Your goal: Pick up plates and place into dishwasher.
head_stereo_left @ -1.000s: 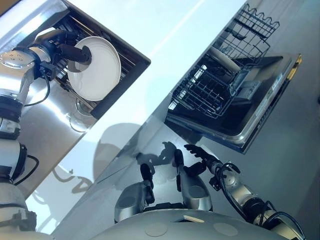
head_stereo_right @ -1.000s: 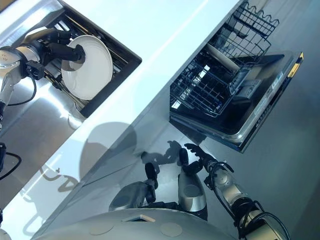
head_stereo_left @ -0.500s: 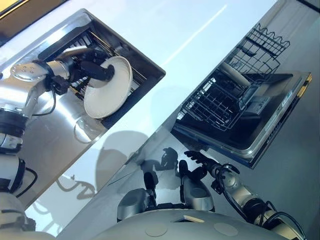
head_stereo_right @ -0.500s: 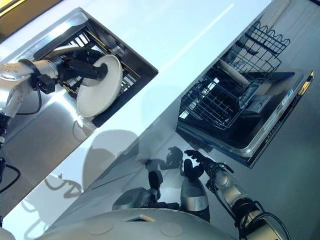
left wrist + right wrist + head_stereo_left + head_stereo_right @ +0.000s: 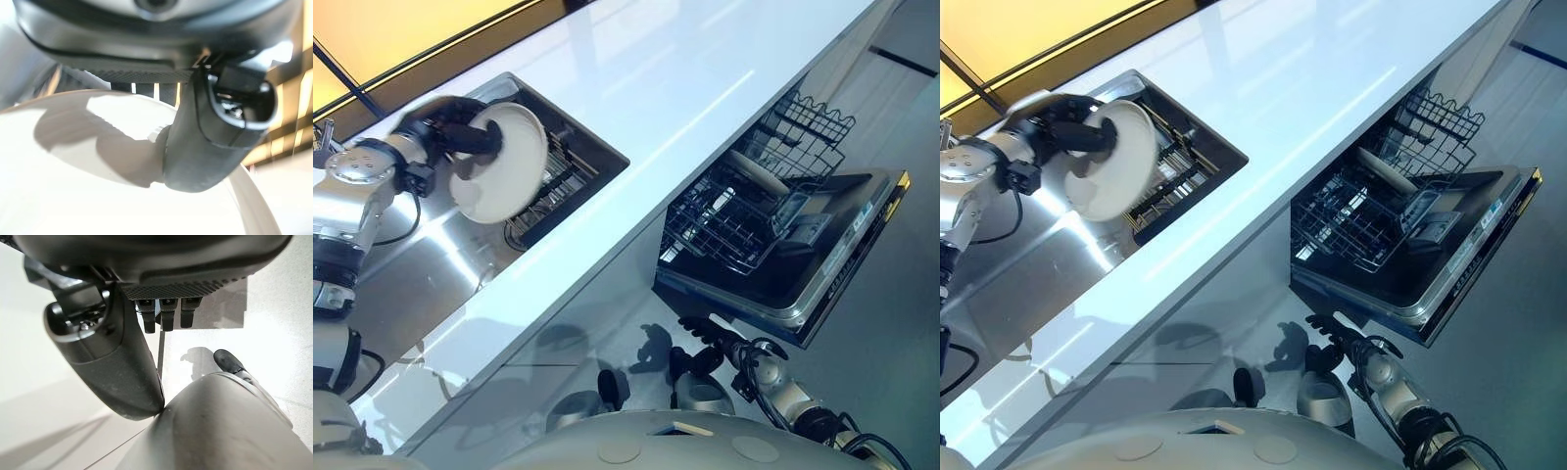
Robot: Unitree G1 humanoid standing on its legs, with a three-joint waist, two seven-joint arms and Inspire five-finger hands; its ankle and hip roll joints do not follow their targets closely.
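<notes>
Left hand (image 5: 450, 137) clamped on white plate (image 5: 504, 164), held tilted above sink (image 5: 570, 186). Right hand (image 5: 713, 341) low beside open dishwasher (image 5: 822, 274), fingers loosely spread, empty.

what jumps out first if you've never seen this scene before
The white plate, pinched by the left robot hand and held up above the sink with its dish rack. Next, to the right below the white countertop, the open dishwasher with its wire rack pulled out. The right robot hand hangs low, holding nothing.
</notes>
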